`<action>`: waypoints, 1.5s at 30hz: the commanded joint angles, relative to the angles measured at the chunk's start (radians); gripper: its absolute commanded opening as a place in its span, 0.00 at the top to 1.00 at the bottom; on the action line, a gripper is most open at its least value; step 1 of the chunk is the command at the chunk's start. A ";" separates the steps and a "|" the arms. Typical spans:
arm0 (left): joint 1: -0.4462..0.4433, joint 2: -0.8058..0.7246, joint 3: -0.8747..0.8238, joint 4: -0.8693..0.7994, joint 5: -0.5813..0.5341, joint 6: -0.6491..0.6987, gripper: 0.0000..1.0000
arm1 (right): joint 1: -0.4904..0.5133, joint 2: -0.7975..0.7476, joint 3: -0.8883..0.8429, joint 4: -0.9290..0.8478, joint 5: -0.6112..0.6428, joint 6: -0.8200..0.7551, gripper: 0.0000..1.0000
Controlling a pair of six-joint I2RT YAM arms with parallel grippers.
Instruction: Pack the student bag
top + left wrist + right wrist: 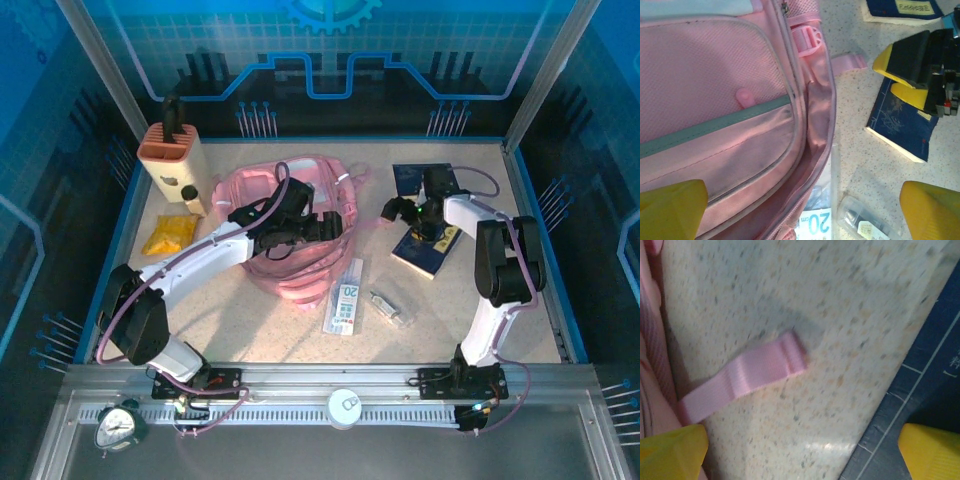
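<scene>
the student bag [238, 192] lies mid-table, left of centre. the left gripper [328, 226] hangs directly over its front pocket, jaws spread wide, holding nothing. the right gripper [392, 212], also spread and empty, hovers just beside the bag's loose strap [745, 375].

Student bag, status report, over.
Left gripper open over student bag. Right gripper open above loose strap, nothing held. Ruler pack, book lie outside the bag.
</scene>
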 commanded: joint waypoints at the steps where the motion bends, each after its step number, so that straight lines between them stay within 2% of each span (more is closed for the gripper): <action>1: 0.007 -0.014 0.026 -0.050 -0.034 0.006 0.01 | 0.063 -0.043 -0.095 -0.082 -0.069 -0.006 0.00; 7: 0.004 -0.056 -0.007 -0.054 -0.038 -0.072 0.01 | 0.142 -0.206 -0.264 -0.055 -0.073 0.019 0.00; 14: -0.063 -0.099 -0.051 0.031 -0.020 -0.188 0.01 | 0.098 -0.398 -0.353 -0.001 -0.145 0.011 0.00; 20: -0.143 -0.088 -0.080 0.105 -0.020 -0.300 0.03 | -0.015 -0.564 -0.442 -0.111 -0.124 -0.003 0.00; 24: -0.194 -0.029 -0.055 0.156 0.008 -0.340 0.05 | -0.105 -0.678 -0.512 -0.170 -0.057 0.005 0.00; 26: -0.211 0.020 -0.024 0.164 0.027 -0.353 0.05 | -0.163 -0.716 -0.545 -0.166 -0.082 0.011 0.00; 28: -0.230 0.077 0.013 0.169 0.047 -0.359 0.07 | -0.225 -0.726 -0.559 -0.176 -0.137 0.001 0.02; 31: -0.252 0.145 0.041 0.203 0.084 -0.375 0.12 | -0.264 -0.738 -0.578 -0.203 -0.115 -0.012 0.03; 34: -0.276 0.212 0.083 0.221 0.094 -0.370 0.16 | -0.288 -0.727 -0.614 -0.152 -0.122 0.006 0.07; 36: -0.287 0.256 0.109 0.243 0.105 -0.361 0.19 | -0.279 -0.703 -0.610 -0.127 -0.126 -0.007 0.09; 39: -0.300 0.325 0.145 0.256 0.092 -0.339 0.22 | -0.273 -0.651 -0.604 -0.127 -0.088 -0.030 0.06; 42: -0.293 0.400 0.210 0.215 0.093 -0.327 0.27 | -0.260 -0.610 -0.603 -0.127 -0.113 -0.046 0.05; 45: -0.293 0.453 0.235 0.256 0.110 -0.324 0.31 | -0.243 -0.597 -0.608 -0.125 -0.134 -0.059 0.06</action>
